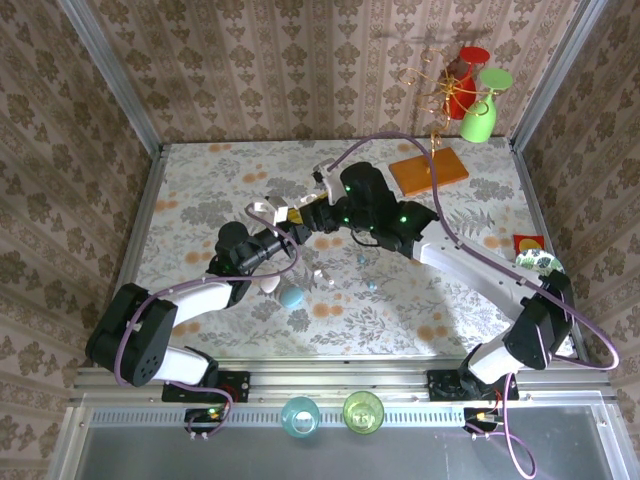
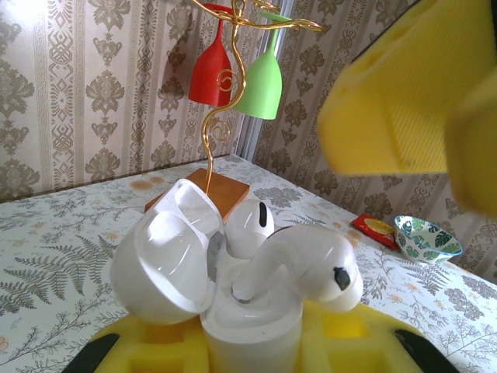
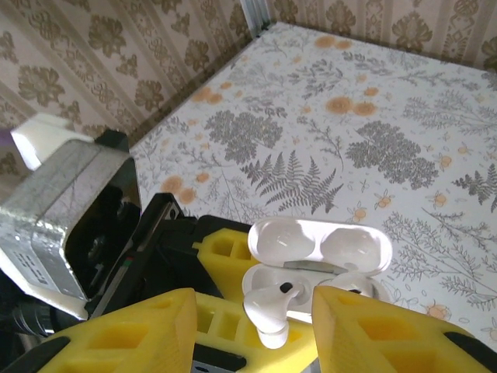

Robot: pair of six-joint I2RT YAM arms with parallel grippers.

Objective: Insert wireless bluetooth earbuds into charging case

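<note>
- The yellow-padded left end effector (image 2: 248,346) is clamped on the glossy white oval charging case (image 2: 248,322). The case's lid (image 2: 163,268) is swung open above the floral tabletop (image 2: 62,256).
- One glossy white plastic earbud (image 2: 311,268) lies tilted at the case's mouth, stem down inside, head sticking out.
- A second white earbud (image 2: 248,225) stands behind it in the case.
- The right end effector (image 3: 255,303) hovers over the case, its yellow fingers apart on either side of the tilted earbud.
- A blue round object (image 1: 291,297) lies on the tabletop beside the left arm.

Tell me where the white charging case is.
The case is held at mid-table, lid open, in the left gripper, the right gripper poised just over it.
</note>
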